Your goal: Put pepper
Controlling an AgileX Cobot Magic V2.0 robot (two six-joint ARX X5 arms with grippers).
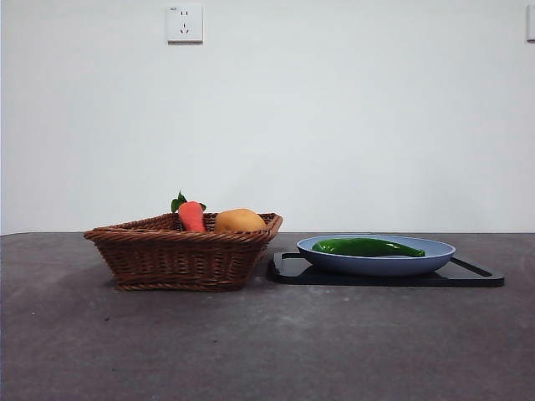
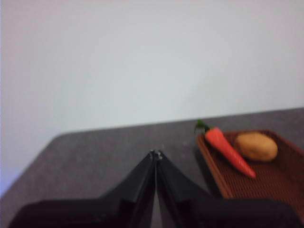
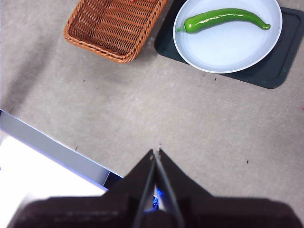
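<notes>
A long glossy green pepper (image 1: 368, 247) lies in a pale blue plate (image 1: 435, 261) on a black tray (image 1: 485, 276), right of a brown wicker basket (image 1: 180, 259). The right wrist view looks down from high up on the pepper (image 3: 223, 18) and the plate (image 3: 228, 47). My right gripper (image 3: 156, 152) is shut and empty, well short of the plate, near the table's front edge. My left gripper (image 2: 155, 154) is shut and empty, above the table beside the basket (image 2: 223, 180). Neither arm shows in the front view.
The basket holds a red-orange carrot (image 1: 191, 215) with green leaves and a rounded yellow-orange item (image 1: 240, 220); both also appear in the left wrist view, carrot (image 2: 228, 149) and round item (image 2: 256, 146). The table's front edge (image 3: 52, 147) runs beside my right gripper.
</notes>
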